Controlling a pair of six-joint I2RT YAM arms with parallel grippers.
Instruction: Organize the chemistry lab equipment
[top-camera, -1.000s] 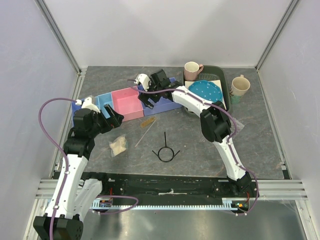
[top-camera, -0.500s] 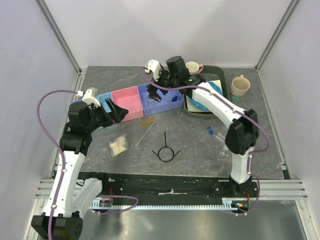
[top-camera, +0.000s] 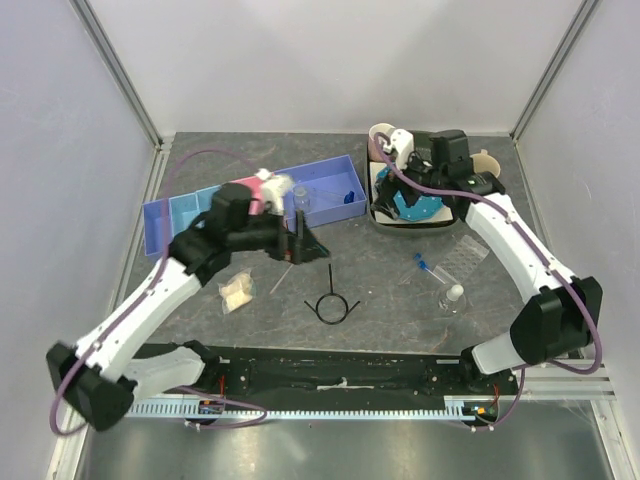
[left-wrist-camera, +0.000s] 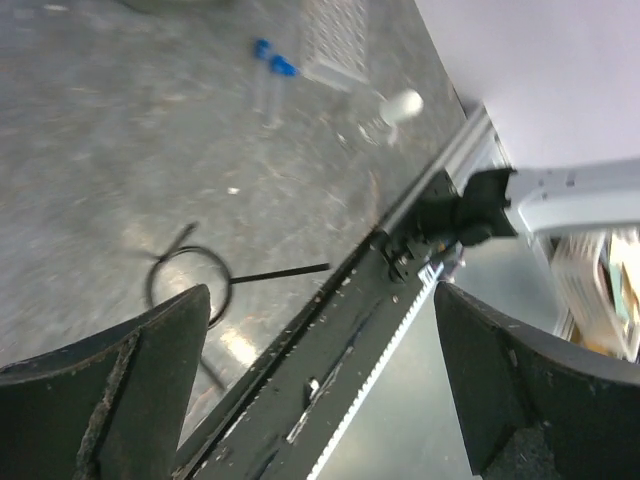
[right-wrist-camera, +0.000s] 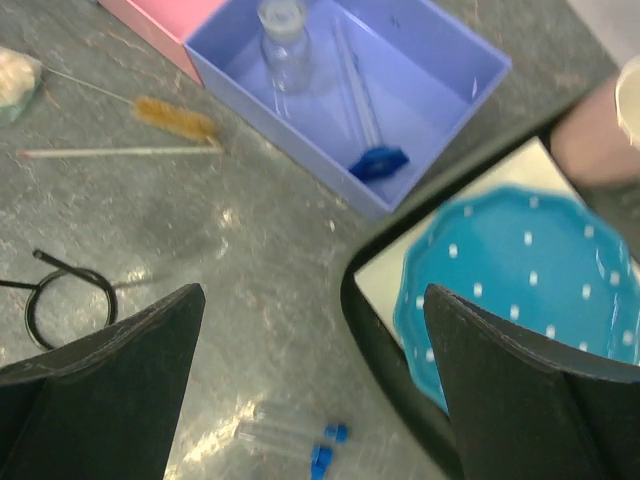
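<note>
Both sets of jaws stand released and empty. The left gripper (top-camera: 305, 243) hangs above the thin rods (right-wrist-camera: 110, 152), its arm crossing the blue tray (top-camera: 335, 172), and the right gripper (right-wrist-camera: 315, 290) is above the blue dotted plate (top-camera: 415, 203). The black wire loop (top-camera: 330, 304), blue-capped vials (top-camera: 424, 265) and white-capped clear bottle (top-camera: 452, 297) lie loose on the near counter (top-camera: 200, 160).

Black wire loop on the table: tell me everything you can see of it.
The black wire loop is thin dark wire bent into a small ring. One straight stem points away from the arm bases, and two short ends splay out sideways. It lies flat on the grey table, roughly midway between the two arms. Nothing touches it or rests on it.
</note>
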